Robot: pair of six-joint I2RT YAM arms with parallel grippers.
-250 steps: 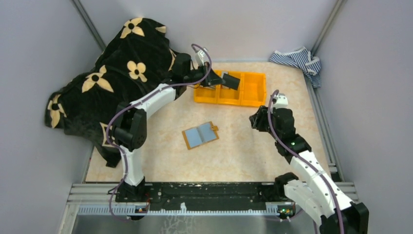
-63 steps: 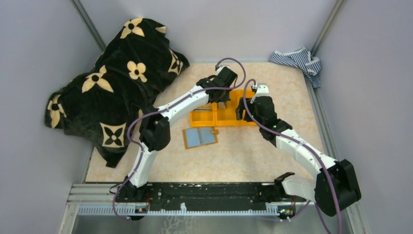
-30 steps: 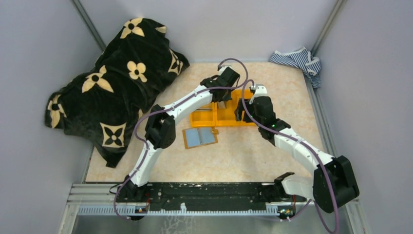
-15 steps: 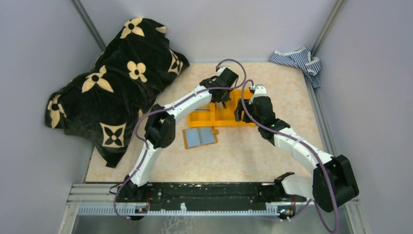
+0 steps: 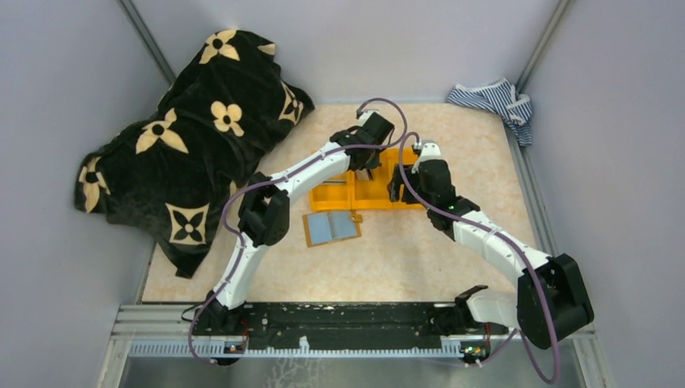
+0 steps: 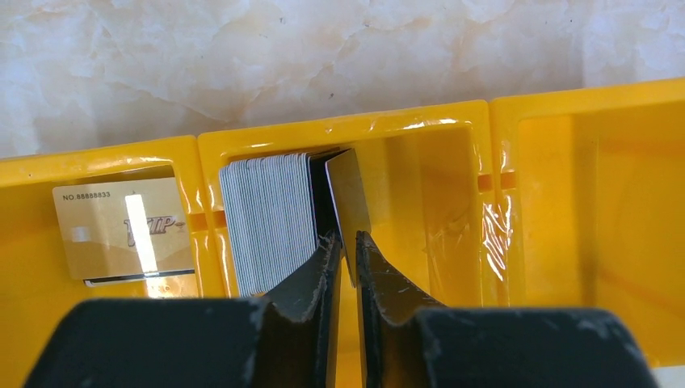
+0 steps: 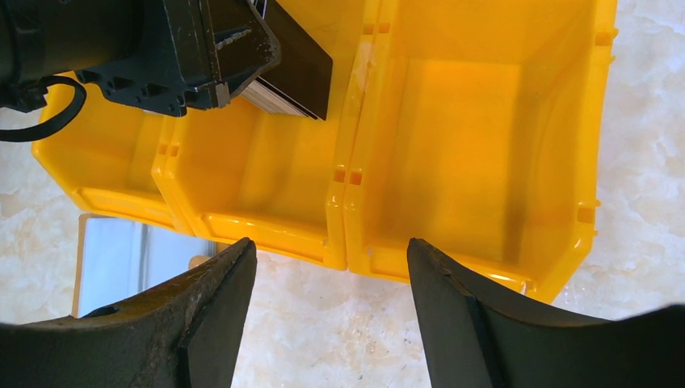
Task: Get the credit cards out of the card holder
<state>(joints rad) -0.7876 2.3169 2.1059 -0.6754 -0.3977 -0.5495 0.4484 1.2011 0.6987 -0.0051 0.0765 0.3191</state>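
Note:
The card holder (image 5: 331,227) lies open on the table, grey-blue inside up, just in front of the orange three-compartment bin (image 5: 335,196). My left gripper (image 6: 344,242) reaches down into the bin's middle compartment. Its jaws stand a narrow gap apart around the lower edge of a dark card (image 6: 347,194), wider than the card is thick. That card stands on edge beside a stack of cards (image 6: 271,222). A gold card (image 6: 121,230) lies in the neighbouring compartment. My right gripper (image 7: 329,246) hangs open over the bin's near rim (image 7: 275,234), holding nothing.
A black cloth with tan flowers (image 5: 186,137) covers the back left of the table. A striped cloth (image 5: 493,101) lies in the back right corner. Grey walls close in both sides. The bin's right compartment (image 7: 476,137) holds nothing.
My left jaws have parted slightly from shut, loosening their hold on the dark card in the middle compartment. My left gripper has come down and turned, and my right gripper has shifted a little.

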